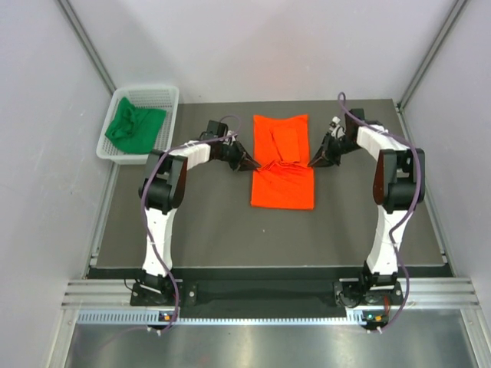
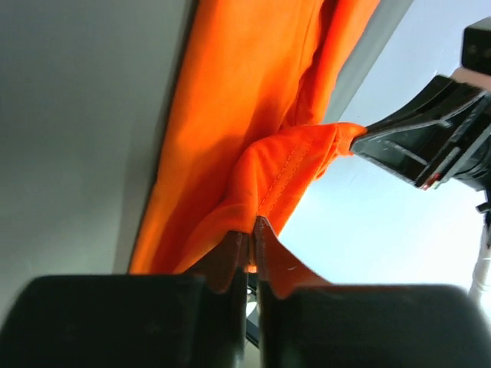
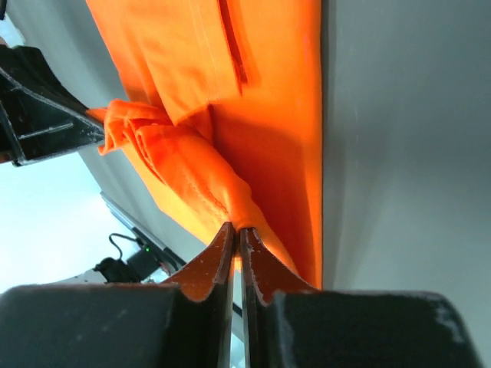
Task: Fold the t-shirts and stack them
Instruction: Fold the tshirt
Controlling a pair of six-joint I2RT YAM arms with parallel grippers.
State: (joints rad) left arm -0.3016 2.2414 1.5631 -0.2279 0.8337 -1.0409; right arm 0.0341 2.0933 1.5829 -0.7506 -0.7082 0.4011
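Orange t-shirt [image 1: 281,172]: centre of the frame in the top view, spread on the dark table [image 1: 207,230]. Its middle is bunched into a ridge running left to right, with flatter cloth above and below it.
Left gripper [image 2: 252,226]: right there at the left end of the ridge, tips pressed together and a fold of orange cloth pinched between them.
Right gripper [image 3: 234,230]: at the right end of the ridge, tips squeezed onto a gathered fold of the same cloth.
Between the two: the bunched band runs from one pincer straight across to the other, and each wrist view shows the opposite pincer at the far end.
Green t-shirt [image 1: 134,126]: upper left of the top view, crumpled inside the white mesh basket [image 1: 170,93], well apart from the orange one.
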